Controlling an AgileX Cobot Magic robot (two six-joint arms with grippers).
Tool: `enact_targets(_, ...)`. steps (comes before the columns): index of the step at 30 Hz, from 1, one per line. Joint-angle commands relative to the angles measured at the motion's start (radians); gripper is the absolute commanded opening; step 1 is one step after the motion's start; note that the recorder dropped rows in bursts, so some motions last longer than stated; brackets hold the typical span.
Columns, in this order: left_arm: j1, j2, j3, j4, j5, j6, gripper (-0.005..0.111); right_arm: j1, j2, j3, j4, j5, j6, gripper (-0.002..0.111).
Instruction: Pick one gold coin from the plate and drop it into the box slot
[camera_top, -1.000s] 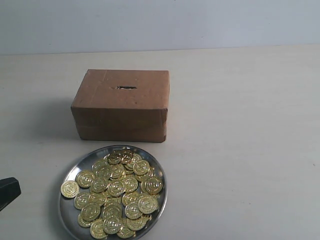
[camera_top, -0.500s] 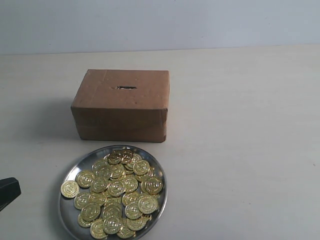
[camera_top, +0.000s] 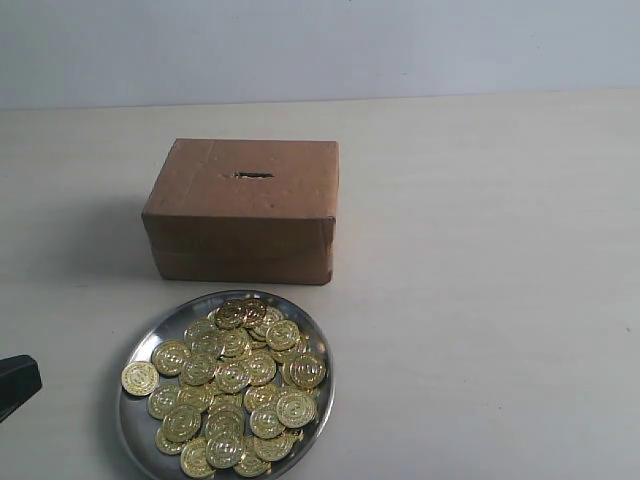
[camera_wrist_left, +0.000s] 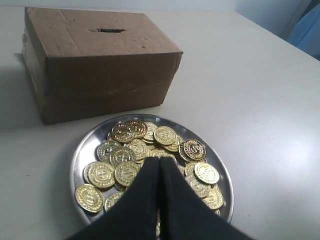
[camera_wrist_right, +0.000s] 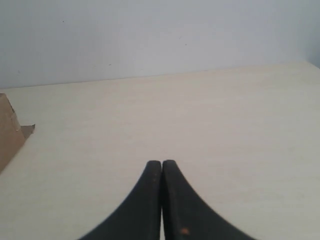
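A round silver plate (camera_top: 170, 322) heaped with several gold coins (camera_top: 232, 378) lies near the table's front edge, and one coin (camera_top: 140, 378) rests on its left rim. Behind it stands the brown cardboard box (camera_top: 245, 210) with a dark slot (camera_top: 253, 175) in its top. My left gripper (camera_wrist_left: 160, 161) is shut and empty, its black tips hanging over the plate (camera_wrist_left: 85, 145) and its coins (camera_wrist_left: 125, 172), with the box (camera_wrist_left: 100, 65) and slot (camera_wrist_left: 111, 30) beyond. Only a black corner of the left gripper (camera_top: 18, 385) shows in the exterior view. My right gripper (camera_wrist_right: 161, 163) is shut over bare table.
The pale table (camera_top: 480, 300) stretches wide to the right of the box and plate. A corner of the cardboard box (camera_wrist_right: 10, 135) shows at the edge of the right wrist view. A light wall (camera_top: 320, 45) backs the table.
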Motion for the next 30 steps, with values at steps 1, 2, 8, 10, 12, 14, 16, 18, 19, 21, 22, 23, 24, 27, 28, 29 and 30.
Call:
enact_targets(1, 0.0, -0.006, 0.003, -0.002, -0.006, -0.004, 0.0, -0.005, -0.006, 0.005, -0.008, -0.005, 0.001, 0.0)
enact_targets(2, 0.009, -0.011, 0.003, 0.013, -0.003, 0.008, 0.0, -0.005, -0.006, 0.005, -0.008, -0.005, 0.001, 0.0)
enact_targets(8, 0.241, -0.087, 0.003, 0.064, 0.026, 0.058, 0.0, -0.005, -0.006, 0.005, -0.008, -0.005, 0.001, 0.0)
enact_targets(10, 0.341, -0.128, 0.003, 0.091, 0.032, 0.061, 0.0, -0.005, -0.006, 0.005, -0.008, -0.005, 0.001, 0.0)
enact_targets(12, 0.432, -0.165, 0.003, 0.104, 0.033, 0.061, 0.0, -0.005, -0.006, 0.005, -0.008, -0.005, 0.001, 0.0)
enact_targets(14, 0.505, -0.207, 0.003, 0.108, 0.036, 0.066, 0.0, -0.005, -0.006, 0.005, -0.008, -0.005, 0.001, 0.0)
enact_targets(16, 0.55, -0.254, 0.003, 0.126, 0.06, 0.071, 0.0, -0.005, -0.006, 0.005, -0.008, -0.005, 0.001, 0.0)
enact_targets(18, 0.574, -0.297, 0.003, 0.152, 0.086, 0.071, 0.0, -0.005, -0.006, 0.005, -0.008, -0.005, 0.001, 0.0)
enact_targets(19, 0.576, -0.314, 0.003, 0.162, 0.103, 0.071, 0.0, -0.005, -0.006, 0.005, -0.008, -0.005, 0.001, 0.0)
enact_targets(21, 0.578, -0.314, 0.003, 0.175, 0.127, 0.071, 0.0, -0.005, -0.006, 0.005, -0.008, -0.005, 0.001, 0.0)
enact_targets(22, 0.581, -0.314, 0.003, 0.175, 0.127, 0.071, 0.0, -0.005, -0.006, 0.005, -0.008, -0.005, 0.001, 0.0)
enact_targets(23, 0.581, -0.314, 0.003, 0.175, 0.13, 0.071, 0.0, -0.005, -0.006, 0.005, -0.008, -0.005, 0.001, 0.0)
enact_targets(24, 0.581, -0.314, 0.003, 0.175, 0.134, 0.071, 0.0, -0.005, -0.006, 0.005, -0.008, -0.005, 0.001, 0.0)
enact_targets(27, 0.583, -0.314, 0.003, 0.177, 0.153, 0.071, 0.0, -0.005, -0.006, 0.005, -0.008, -0.005, 0.001, 0.0)
enact_targets(28, 0.583, -0.314, 0.003, 0.18, 0.17, 0.071, 0.0, -0.005, -0.006, 0.005, -0.008, -0.005, 0.001, 0.0)
enact_targets(29, 0.583, -0.314, 0.003, 0.182, 0.189, 0.071, 0.0, -0.005, -0.006, 0.005, -0.008, -0.005, 0.001, 0.0)
enact_targets(30, 0.583, -0.314, 0.003, 0.182, 0.202, 0.071, 0.0, -0.005, -0.006, 0.005, -0.008, -0.005, 0.001, 0.0)
